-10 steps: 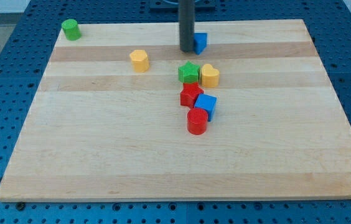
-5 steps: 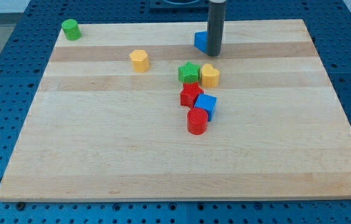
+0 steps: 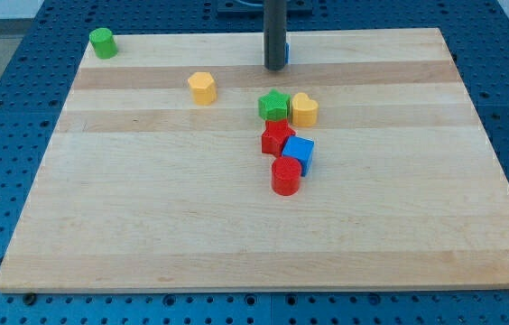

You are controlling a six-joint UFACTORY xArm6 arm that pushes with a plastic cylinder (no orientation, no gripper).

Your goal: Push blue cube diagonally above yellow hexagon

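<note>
while tip (image 3: 276, 68) hides blue triangle (image 3: 287, 51), nothing blocks.

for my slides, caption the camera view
My tip stands in front of the blue triangle, right of the yellow hexagon.

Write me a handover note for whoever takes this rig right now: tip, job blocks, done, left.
Tip: my tip is down on the board near the view's top edge, in front of the blue triangle, which it almost entirely hides; only a blue sliver shows at the rod's right side.
Job blocks: the yellow hexagon sits to the view's left of and below the tip, apart from it.
Done: nothing settled; the cube is well to the right of the hexagon, not yet diagonally above it.
Left: push the cube up and towards the view's left until it sits diagonally above the hexagon. Contact between tip and triangle cannot be judged.
</note>
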